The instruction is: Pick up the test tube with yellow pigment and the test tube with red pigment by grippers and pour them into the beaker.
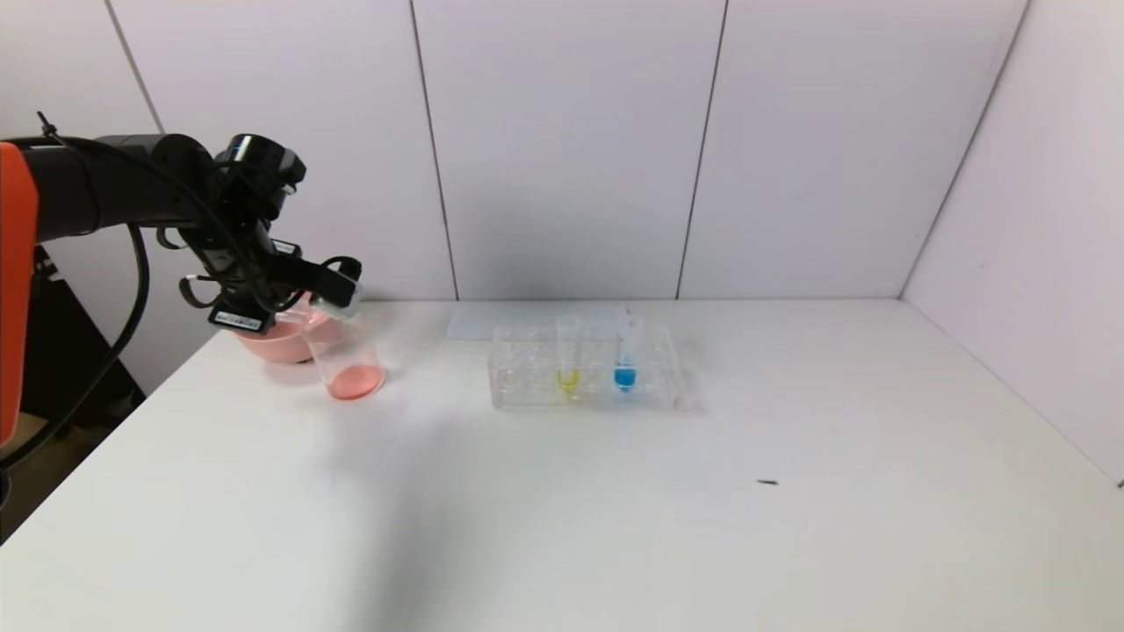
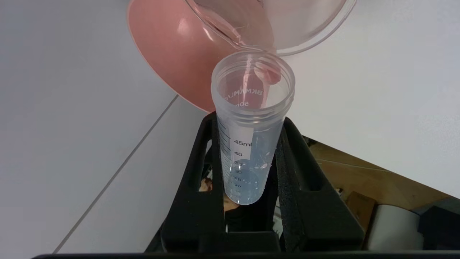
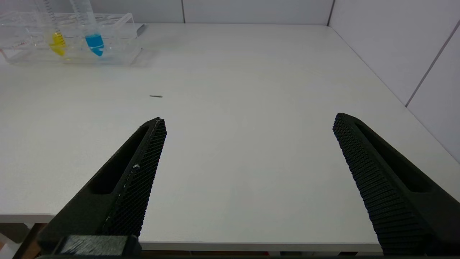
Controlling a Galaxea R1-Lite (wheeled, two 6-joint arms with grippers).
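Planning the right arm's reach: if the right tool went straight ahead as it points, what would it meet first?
Probably nothing: bare table lies ahead of the open right tool, then likely the back wall. The rack sits off to one side.

At the left of the frame we find the beaker (image 1: 351, 369) before the bowl (image 1: 281, 338), and the tube rack (image 1: 584, 377) at centre holding two tubes (image 1: 569, 364) side by side.

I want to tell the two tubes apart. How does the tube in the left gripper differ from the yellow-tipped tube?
The test tube in the left gripper is tilted over the beaker; the yellow-tipped test tube stands upright in the clear rack. The gripped test tube looks almost empty, with red traces at its mouth; the yellow one has liquid in its tip. Both are clear and uncapped.
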